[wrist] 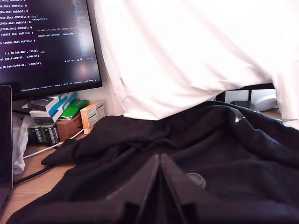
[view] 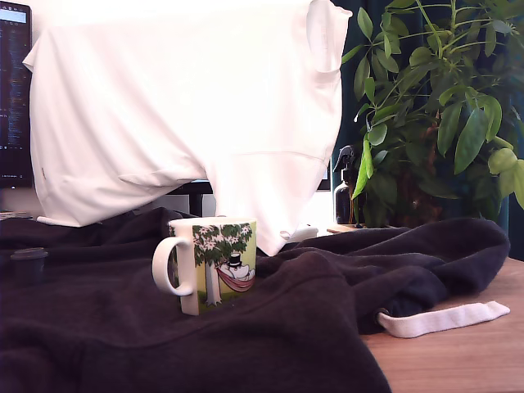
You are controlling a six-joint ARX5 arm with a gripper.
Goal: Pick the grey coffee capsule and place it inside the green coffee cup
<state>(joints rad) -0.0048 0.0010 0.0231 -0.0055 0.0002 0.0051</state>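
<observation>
Sitting at the exterior view's far left, the grey coffee capsule (view: 29, 264) rests upright on the black fabric (view: 246, 344), well apart from the mug. Behind it a monitor (view: 14, 90) edge shows lines of text. Right of the capsule, near centre, the green coffee cup (view: 214, 264) stands upright on the same fabric, handle toward the exterior view's left, tree-and-hammock picture facing the camera. A white sheet (view: 188, 106) hangs behind and above it. Further right: a dark spray bottle (view: 345, 184), then a leafy plant (view: 442, 106). A white strap (view: 446, 319) lies on the bare wood counter (view: 467, 360) at the exterior view's lower right.

The arm is not seen in the exterior view.

Wrist view: monitor (wrist: 46, 44) with terminal text, stacked small boxes (wrist: 65, 119) under it, white sheet (wrist: 196, 51) draped over black fabric (wrist: 187, 149). The pincer (wrist: 160, 186) is clenched, fingers meeting in a point, nothing between them. A small grey round object (wrist: 196, 179) shows on the fabric just beside the fingertips; too little visible to say what it is.
</observation>
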